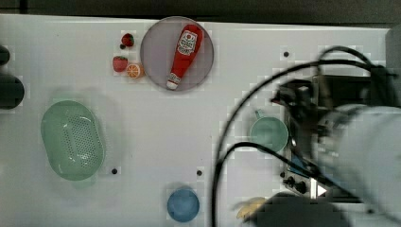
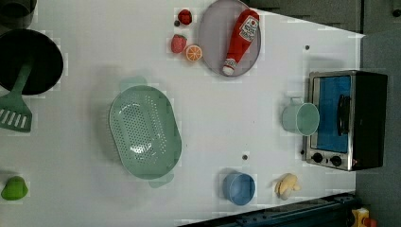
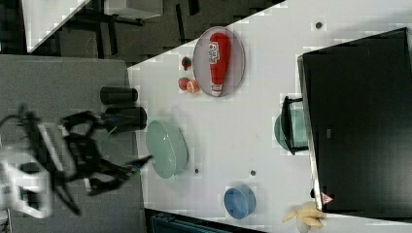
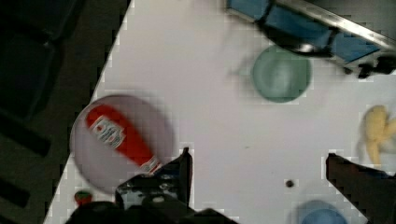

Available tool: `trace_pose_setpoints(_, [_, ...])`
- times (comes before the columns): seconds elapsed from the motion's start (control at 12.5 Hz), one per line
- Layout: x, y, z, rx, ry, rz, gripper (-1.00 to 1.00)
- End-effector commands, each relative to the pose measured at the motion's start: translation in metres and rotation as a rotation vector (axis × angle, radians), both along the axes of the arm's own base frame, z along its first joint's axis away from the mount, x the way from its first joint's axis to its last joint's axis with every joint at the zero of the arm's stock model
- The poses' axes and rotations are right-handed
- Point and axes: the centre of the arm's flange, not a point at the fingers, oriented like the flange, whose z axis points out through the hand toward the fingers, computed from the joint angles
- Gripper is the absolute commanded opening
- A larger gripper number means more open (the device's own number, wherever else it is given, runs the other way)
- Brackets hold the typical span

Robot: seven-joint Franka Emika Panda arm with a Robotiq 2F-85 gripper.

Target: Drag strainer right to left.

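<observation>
White table fills the scene, with dark floor beyond its edges. On it stand one strainer, one mug, one blue bowl, one grey plate carrying one ketchup bottle, two strawberries, one orange slice, one banana and one toaster oven. The left view adds one dark pot, one green spatula leaning out of it, and one small green pepper.

The strainer is a pale mint-green oval with a wide smooth rim and a sunken middle dotted with many small holes; a small tab handle sticks out at each end in the left view. It sits upright on the top view's left side, well apart from the mug and oven on the top view's right, with the plate and fruit above it and the blue bowl toward the lower middle.

The arm blurs over the oven at the top view's right. In the wrist view the gripper has its jaws spread wide, one finger near the plate's edge, and nothing is held between them.
</observation>
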Motion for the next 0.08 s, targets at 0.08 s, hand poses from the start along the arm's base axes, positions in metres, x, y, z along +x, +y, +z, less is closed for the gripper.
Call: trace_pose_setpoints(0.08, [0.0179, 0.0609, -0.0349, -0.029, 0.087, 0.218, 1.00])
